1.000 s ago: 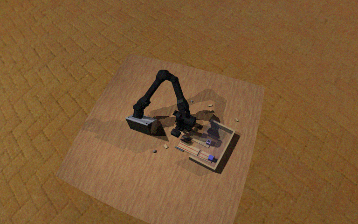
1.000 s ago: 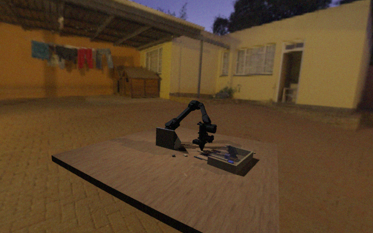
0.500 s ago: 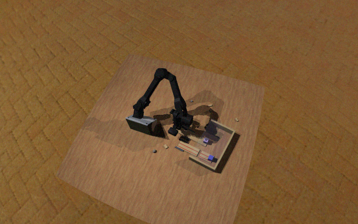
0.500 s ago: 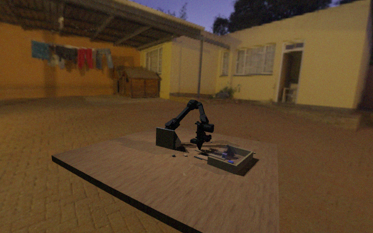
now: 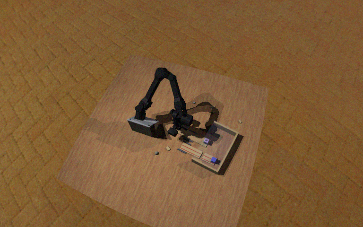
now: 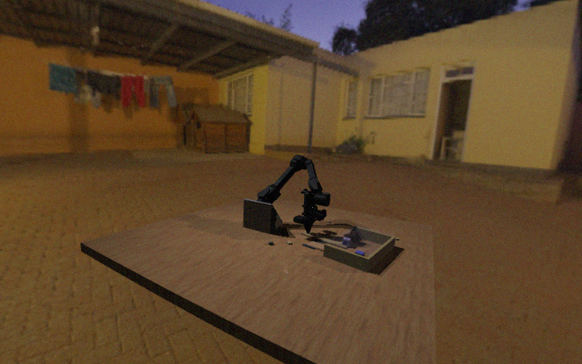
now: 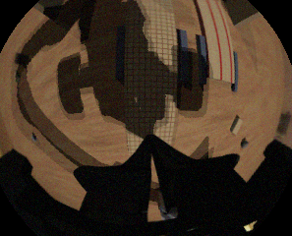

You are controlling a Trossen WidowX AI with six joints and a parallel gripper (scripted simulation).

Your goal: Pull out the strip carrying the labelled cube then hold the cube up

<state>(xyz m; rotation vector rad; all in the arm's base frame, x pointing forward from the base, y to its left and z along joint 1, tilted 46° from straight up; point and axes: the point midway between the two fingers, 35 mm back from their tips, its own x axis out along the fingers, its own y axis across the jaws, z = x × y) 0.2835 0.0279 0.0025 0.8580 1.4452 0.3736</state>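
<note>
A low wooden tray stands open towards the arm. A checked strip runs out of it in one piece and carries the purple labelled cube at its far end. Beside it a red-lined strip lies in two pieces, with a plain blue cube on the inner piece. My gripper is down at the table and shut on the near end of the checked strip, outside the tray.
The arm's base stands left of the gripper. A grey ball and a tan block lie in front of it. Another tan block lies beyond the tray. A thin blue bar lies by the red-lined strip.
</note>
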